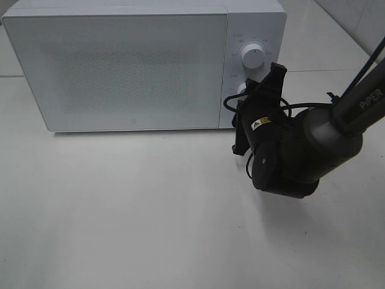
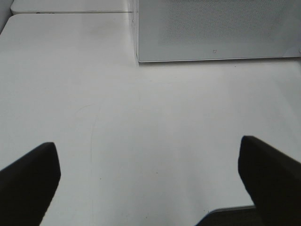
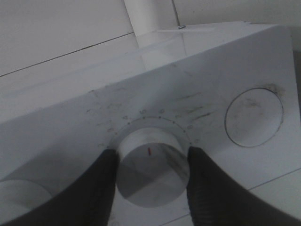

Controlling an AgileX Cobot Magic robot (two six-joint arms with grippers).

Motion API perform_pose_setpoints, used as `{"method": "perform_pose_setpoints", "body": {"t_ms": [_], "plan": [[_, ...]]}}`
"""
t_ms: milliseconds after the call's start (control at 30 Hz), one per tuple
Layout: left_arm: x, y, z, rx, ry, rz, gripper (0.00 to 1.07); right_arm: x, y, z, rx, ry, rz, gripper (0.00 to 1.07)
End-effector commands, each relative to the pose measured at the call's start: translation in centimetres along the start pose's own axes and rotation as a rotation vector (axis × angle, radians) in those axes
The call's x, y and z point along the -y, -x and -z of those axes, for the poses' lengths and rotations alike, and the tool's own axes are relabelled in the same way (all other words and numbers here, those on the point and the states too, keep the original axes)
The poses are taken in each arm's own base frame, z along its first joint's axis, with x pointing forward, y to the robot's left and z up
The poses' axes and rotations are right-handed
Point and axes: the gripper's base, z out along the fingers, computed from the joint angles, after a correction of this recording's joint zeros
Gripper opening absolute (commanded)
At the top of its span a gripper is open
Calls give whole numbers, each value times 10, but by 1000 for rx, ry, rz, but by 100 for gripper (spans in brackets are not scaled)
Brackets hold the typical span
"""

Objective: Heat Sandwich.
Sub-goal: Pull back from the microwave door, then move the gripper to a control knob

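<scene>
The white microwave point(image 1: 120, 66) stands at the back of the table with its door closed. The sandwich is out of view. My right gripper point(image 1: 252, 96) is at the control panel, below the upper knob point(image 1: 252, 56). In the right wrist view the right gripper point(image 3: 151, 169) has its two fingers pressed on either side of the lower knob point(image 3: 151, 165), whose red mark points toward the dial ticks. My left gripper point(image 2: 150, 183) is open and empty over bare table, in front of the microwave's lower left corner point(image 2: 211, 28).
A round recessed button point(image 3: 254, 117) sits on the panel beside the held knob. The white table point(image 1: 132, 211) stretches in front of the microwave. The right arm's black body point(image 1: 289, 156) hangs over the table's right half.
</scene>
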Motion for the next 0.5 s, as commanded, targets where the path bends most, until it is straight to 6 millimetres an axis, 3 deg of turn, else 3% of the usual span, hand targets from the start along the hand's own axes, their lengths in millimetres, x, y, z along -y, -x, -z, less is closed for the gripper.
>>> {"method": "perform_pose_setpoints", "body": {"t_ms": [33, 267, 433, 500], "plan": [[1, -1, 2, 21, -1, 9, 97, -16, 1, -1, 23, 116, 6, 15], [1, -1, 2, 21, -1, 9, 97, -16, 0, -1, 9, 112, 70, 19], [1, -1, 2, 21, -1, 9, 97, -14, 0, -1, 11, 91, 113, 28], [1, -1, 2, 21, -1, 9, 97, -11, 0, -1, 11, 59, 138, 38]]}}
